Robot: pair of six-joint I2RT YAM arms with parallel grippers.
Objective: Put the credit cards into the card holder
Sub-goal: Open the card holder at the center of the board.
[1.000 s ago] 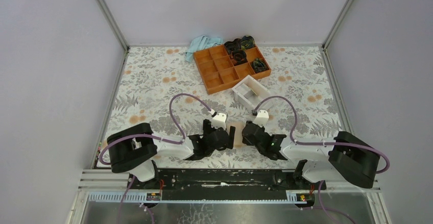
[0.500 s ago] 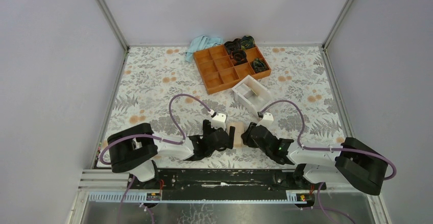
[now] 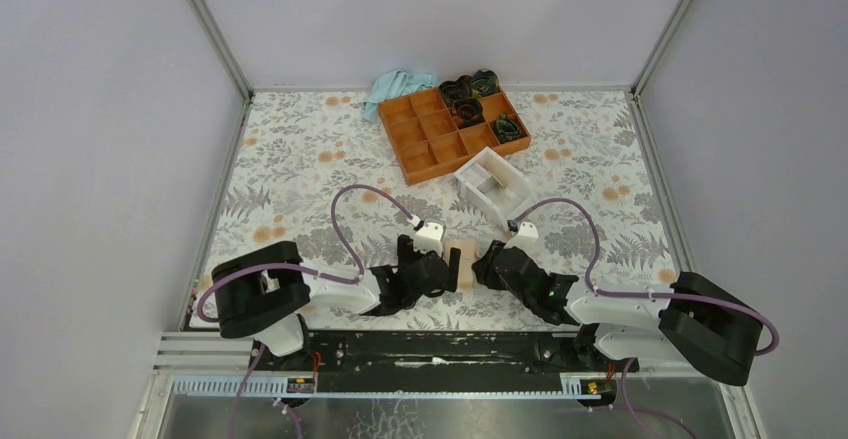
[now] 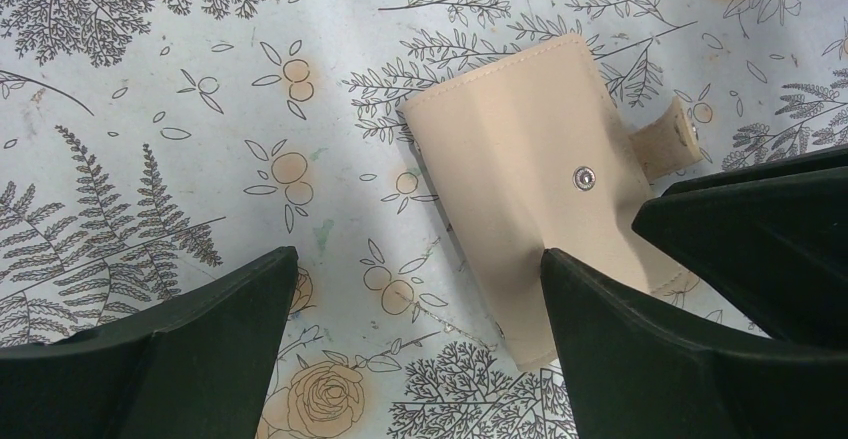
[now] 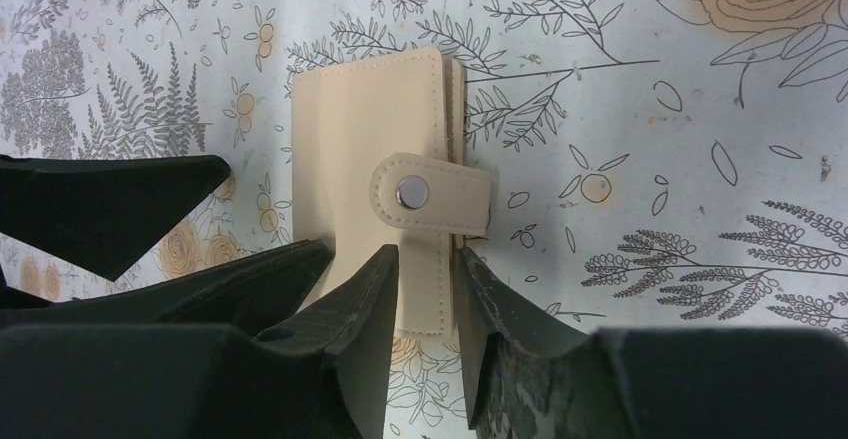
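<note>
The right end effector [image 5: 425, 259] is part open at the edge of the small tan leather-like card holder [image 5: 350, 129], beside its tab. The left end effector [image 4: 415, 259] gapes wide just beside it. The holder sits between them on the floral surface [image 4: 150, 109], its long axis running away from the arm bases.

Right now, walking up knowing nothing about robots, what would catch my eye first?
A small tan card holder lies on the flowered table, close to the near edge. The left tool gapes wide at one side of it, and the right tool straddles its edge by the snap tab. Farther back sits an orange tray.
</note>
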